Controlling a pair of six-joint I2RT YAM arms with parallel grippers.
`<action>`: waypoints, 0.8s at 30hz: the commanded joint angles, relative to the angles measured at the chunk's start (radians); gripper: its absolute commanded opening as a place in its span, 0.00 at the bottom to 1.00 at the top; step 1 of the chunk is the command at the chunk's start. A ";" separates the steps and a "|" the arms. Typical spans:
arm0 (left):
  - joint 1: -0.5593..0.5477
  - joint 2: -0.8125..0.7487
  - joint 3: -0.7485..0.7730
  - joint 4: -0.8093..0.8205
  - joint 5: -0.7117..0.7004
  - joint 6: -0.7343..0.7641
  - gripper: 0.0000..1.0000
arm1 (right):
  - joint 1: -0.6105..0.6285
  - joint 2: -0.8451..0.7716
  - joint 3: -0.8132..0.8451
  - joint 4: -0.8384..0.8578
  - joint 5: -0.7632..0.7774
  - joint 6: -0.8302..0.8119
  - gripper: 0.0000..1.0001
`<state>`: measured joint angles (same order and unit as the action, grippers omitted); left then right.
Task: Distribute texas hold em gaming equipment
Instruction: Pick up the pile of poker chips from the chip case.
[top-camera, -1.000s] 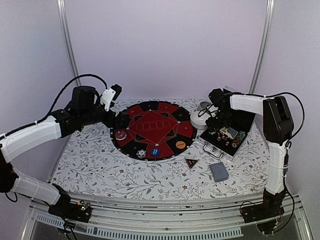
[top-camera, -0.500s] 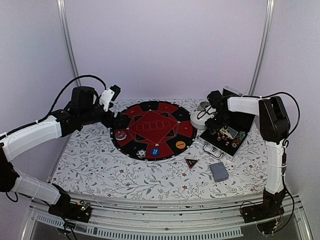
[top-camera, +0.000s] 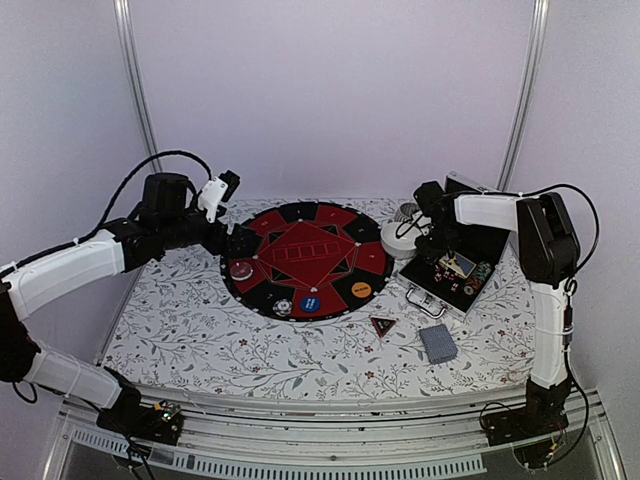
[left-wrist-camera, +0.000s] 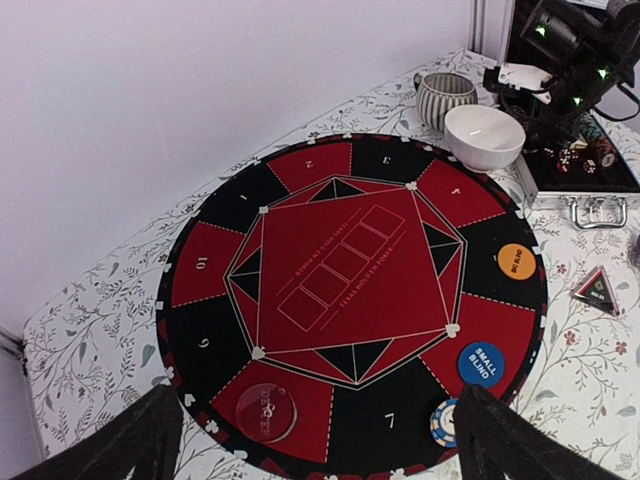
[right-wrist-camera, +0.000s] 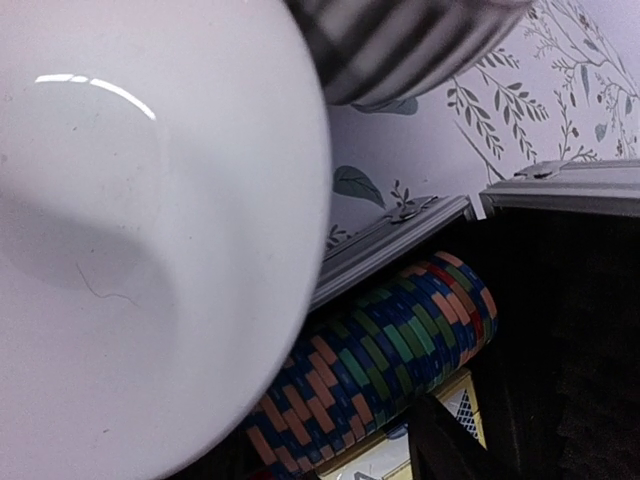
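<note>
Sizing up the chips (right-wrist-camera: 390, 365)

Hovering with right gripper (top-camera: 437, 255) over the chips, rowed in the case (right-wrist-camera: 380, 250) beside the bowl (right-wrist-camera: 130, 250) — parted or clamped, cannot tell. Stiff, slick, light — best pinched across the edges. Left gripper (left-wrist-camera: 315, 420) spread wide, empty.

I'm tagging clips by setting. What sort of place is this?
Probably a robotics lab booth, not a card room: plain pale walls framed by aluminium posts, the left arm and right arm bolted to a rail at the table's edge, and a poker mat staged on a floral tablecloth.
</note>
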<state>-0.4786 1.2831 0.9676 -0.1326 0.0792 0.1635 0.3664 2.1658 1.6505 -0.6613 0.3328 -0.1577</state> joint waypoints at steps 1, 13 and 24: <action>0.022 0.020 -0.005 0.013 0.031 -0.014 0.97 | -0.001 0.005 0.032 0.024 0.025 0.024 0.51; 0.060 0.039 0.000 0.013 0.101 -0.045 0.97 | -0.001 0.000 0.019 -0.025 -0.053 0.080 0.27; 0.078 0.062 0.003 0.010 0.140 -0.060 0.98 | -0.023 0.020 0.020 -0.020 -0.134 0.065 0.35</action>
<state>-0.4183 1.3300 0.9676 -0.1329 0.1875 0.1184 0.3599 2.1635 1.6749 -0.6804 0.2768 -0.0940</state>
